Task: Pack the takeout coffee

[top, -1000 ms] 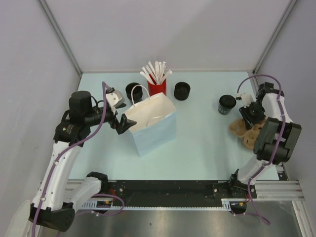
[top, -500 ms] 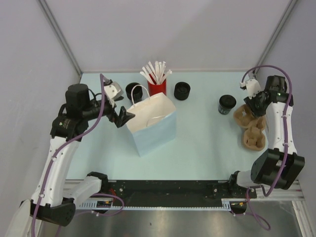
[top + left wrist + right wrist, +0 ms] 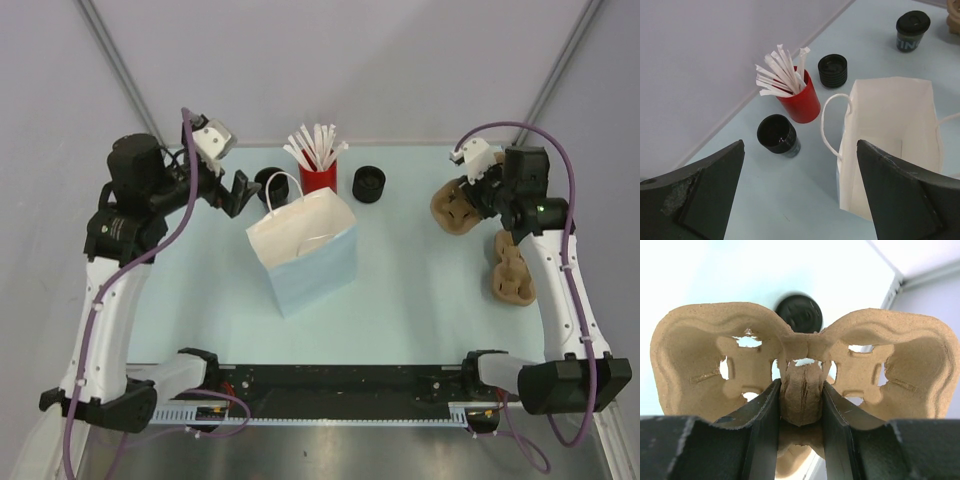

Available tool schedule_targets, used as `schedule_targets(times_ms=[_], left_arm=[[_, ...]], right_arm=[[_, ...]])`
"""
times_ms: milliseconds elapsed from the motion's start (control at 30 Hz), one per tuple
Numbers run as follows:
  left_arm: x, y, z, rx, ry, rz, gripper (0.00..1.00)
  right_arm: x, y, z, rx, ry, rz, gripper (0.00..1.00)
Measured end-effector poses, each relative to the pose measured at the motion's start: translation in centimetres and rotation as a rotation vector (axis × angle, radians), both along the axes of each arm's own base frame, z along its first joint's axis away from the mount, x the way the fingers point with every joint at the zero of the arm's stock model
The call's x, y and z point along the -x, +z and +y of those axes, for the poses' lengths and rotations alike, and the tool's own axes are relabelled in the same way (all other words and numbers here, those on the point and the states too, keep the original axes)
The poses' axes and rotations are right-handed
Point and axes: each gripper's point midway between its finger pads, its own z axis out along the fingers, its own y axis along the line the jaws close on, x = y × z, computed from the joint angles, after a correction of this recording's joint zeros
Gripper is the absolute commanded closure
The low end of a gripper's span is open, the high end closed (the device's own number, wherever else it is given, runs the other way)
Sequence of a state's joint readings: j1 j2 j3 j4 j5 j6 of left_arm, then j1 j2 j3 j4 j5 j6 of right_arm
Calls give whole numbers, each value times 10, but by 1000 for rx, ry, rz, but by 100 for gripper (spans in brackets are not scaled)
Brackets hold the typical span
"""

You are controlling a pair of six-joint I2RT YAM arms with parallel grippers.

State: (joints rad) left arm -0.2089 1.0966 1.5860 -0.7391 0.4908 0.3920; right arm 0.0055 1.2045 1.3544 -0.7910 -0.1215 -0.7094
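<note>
The takeout coffee [image 3: 912, 30], a black lidded cup with a label, stands at the far right of the table. It also shows through the held tray in the right wrist view [image 3: 800, 312]; from above that tray hides it. My right gripper [image 3: 801, 390] is shut on the centre post of a tan two-hole cardboard tray [image 3: 452, 205] and holds it in the air over the cup. My left gripper [image 3: 238, 190] hangs open and holds nothing, left of and behind the white paper bag [image 3: 305, 250], which stands open.
A red cup of white sticks [image 3: 318, 172] stands behind the bag, with an open black cup [image 3: 270, 183] to its left and a ribbed black cup [image 3: 368, 183] to its right. A second cardboard tray [image 3: 512, 272] lies by the right edge.
The right gripper has lifted one tray off the other and carried it back and to the left, over the lidded cup. The left gripper has drawn back and up from the bag's rim.
</note>
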Motion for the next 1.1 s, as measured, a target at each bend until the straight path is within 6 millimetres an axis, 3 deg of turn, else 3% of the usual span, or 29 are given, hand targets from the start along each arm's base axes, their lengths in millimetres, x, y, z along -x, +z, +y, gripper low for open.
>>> schedule_targets(times_ms=[100, 233, 367, 433, 533, 667, 833, 933, 1100], left_arm=[[-16, -11, -2, -10, 10, 37, 1], [-38, -41, -8, -27, 0, 127, 0], [-42, -64, -14, -30, -30, 194, 1], [-41, -66, -17, -26, -48, 203, 1], [-39, -66, -22, -15, -78, 206, 1], [-39, -70, -28, -3, -118, 226, 5], [-48, -87, -35, 0, -142, 283, 19], [-53, -95, -36, -2, -141, 308, 21], [-57, -90, -38, 20, -139, 294, 20]], right_arm=[[-4, 7, 23, -35, 30, -30, 65], [-6, 25, 55, -88, 71, -72, 65], [-9, 65, 94, -164, 128, -143, 64], [-13, 90, 115, -212, 159, -188, 64], [-11, 109, 145, -266, 209, -209, 64], [-4, 114, 182, -327, 277, -187, 64], [4, 113, 217, -418, 364, -126, 64], [10, 114, 234, -470, 408, -100, 64], [23, 123, 268, -560, 497, -67, 64]])
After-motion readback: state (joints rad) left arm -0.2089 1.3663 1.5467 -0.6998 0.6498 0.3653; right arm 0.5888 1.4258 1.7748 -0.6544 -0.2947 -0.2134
